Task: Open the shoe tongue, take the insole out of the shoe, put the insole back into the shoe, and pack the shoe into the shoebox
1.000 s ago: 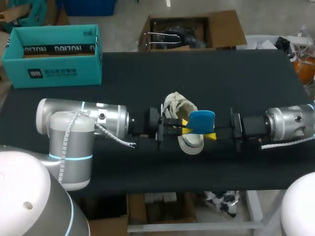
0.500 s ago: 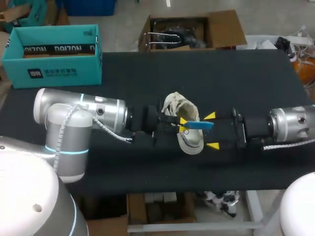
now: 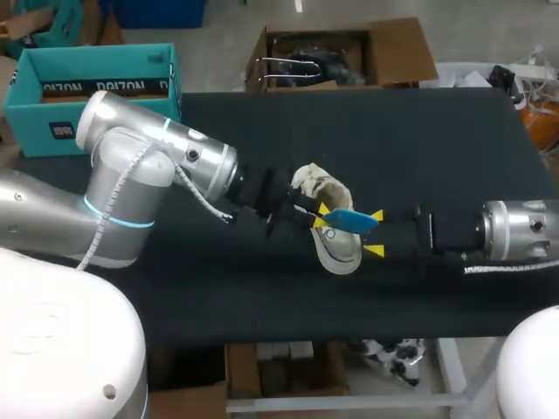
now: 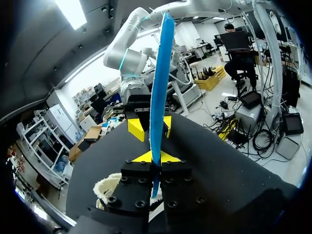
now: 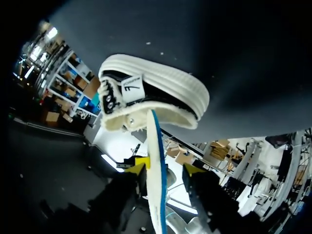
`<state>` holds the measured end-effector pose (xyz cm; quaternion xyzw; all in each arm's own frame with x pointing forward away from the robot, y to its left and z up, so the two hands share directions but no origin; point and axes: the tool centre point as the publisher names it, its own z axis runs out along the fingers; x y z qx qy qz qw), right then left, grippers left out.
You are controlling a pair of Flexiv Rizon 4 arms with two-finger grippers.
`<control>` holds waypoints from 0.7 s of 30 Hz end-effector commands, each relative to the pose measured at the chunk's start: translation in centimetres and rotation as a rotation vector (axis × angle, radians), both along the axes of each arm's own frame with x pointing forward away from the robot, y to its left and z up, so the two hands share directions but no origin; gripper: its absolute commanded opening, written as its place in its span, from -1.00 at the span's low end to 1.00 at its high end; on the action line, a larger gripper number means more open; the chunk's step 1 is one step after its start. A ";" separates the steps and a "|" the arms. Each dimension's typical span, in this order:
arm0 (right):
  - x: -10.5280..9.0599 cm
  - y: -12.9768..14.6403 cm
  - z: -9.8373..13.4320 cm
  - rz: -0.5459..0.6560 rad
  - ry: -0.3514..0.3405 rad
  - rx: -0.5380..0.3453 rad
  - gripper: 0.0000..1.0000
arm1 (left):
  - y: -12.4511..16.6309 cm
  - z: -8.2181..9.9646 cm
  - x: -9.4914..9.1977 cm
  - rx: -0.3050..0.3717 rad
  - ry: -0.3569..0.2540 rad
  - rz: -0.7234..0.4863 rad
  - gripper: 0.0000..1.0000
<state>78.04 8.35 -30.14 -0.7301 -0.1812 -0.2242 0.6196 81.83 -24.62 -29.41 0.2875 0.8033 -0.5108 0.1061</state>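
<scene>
The blue insole (image 3: 353,218) stands on edge just over the white shoe (image 3: 338,250) mid-bench, pinched by the left end effector (image 3: 321,221). The right end effector (image 3: 375,232) is spread either side of its other end. Bare bench (image 3: 437,140) lies all round, and the shoebox (image 3: 96,105) sits at the far-left edge.

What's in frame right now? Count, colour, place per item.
shoe: 1, white, mid-table between the two arms
insole: 1, blue, over the shoe, held edge-on
shoebox: 1, teal, open, table's far-left corner
table: 1, black top
left gripper: 1, yellow-tipped fingers, shut on the insole
right gripper: 1, yellow-tipped fingers, open, either side of the insole's end
</scene>
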 end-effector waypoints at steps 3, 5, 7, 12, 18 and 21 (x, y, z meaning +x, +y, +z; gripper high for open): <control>1.2 0.7 -0.1 0.010 -0.003 -0.005 -0.23 | -0.2 -1.0 0.9 0.071 0.021 -0.063 -1.00; 1.5 0.8 -0.3 0.009 -0.008 -0.005 -0.31 | -0.1 -1.1 1.1 0.075 0.024 -0.063 -1.00; 1.9 1.0 -0.4 0.011 -0.009 -0.006 -0.33 | 0.0 -1.4 1.3 0.081 0.026 -0.062 -1.00; 2.3 1.4 -0.6 0.009 -0.004 -0.010 -0.36 | 0.2 -1.9 1.6 0.085 0.029 -0.057 -1.00; 2.1 1.9 -0.7 -0.002 -0.011 -0.031 -0.60 | 0.1 -2.3 1.9 0.086 0.028 -0.050 -1.00; 2.1 2.1 -0.9 -0.016 -0.007 -0.042 -1.00 | 0.1 -2.6 2.2 0.094 0.027 -0.045 -1.00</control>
